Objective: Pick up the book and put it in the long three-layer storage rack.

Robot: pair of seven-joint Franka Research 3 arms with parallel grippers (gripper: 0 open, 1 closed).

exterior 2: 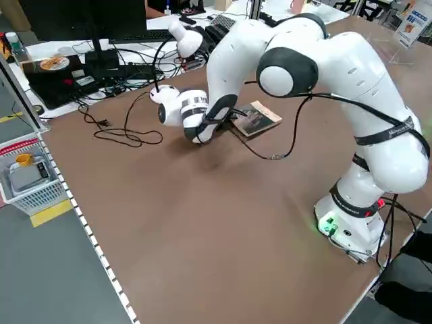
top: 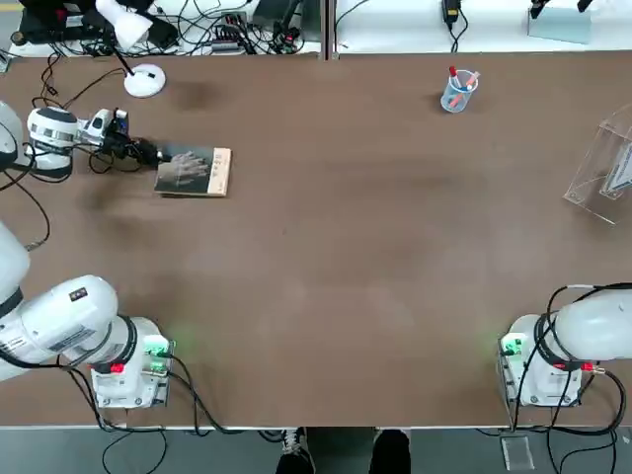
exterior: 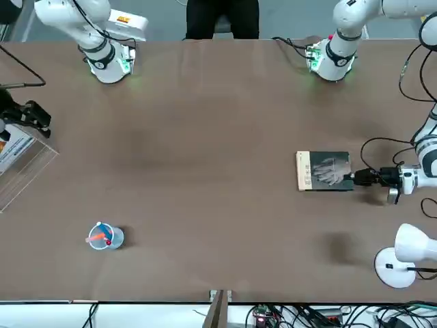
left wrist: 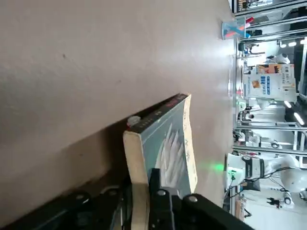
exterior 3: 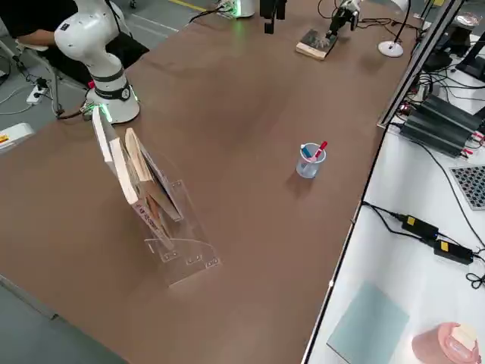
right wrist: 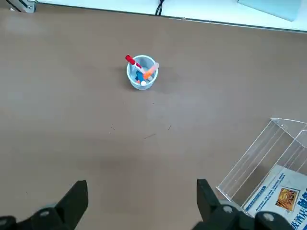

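While the left gripper (top: pixel 156 155) lies low and level over the table (top: pixel 346 257), its fingers are closed on the near edge of the book (top: pixel 195 171), one above the cover and one below. From this gripper the book reaches straight ahead, lying almost flat, with its tan strip on the far side. Small pale writing runs along the cover, but I cannot read it. Far ahead of the gripper, across the table, stands the long three-layer storage rack (exterior 3: pixel 151 201), with books inside; their writing is too small to read. A clear cup with pens (top: pixel 458 90) stands between. The right gripper (right wrist: pixel 139 203) hangs above the table, fingers wide apart, holding nothing.
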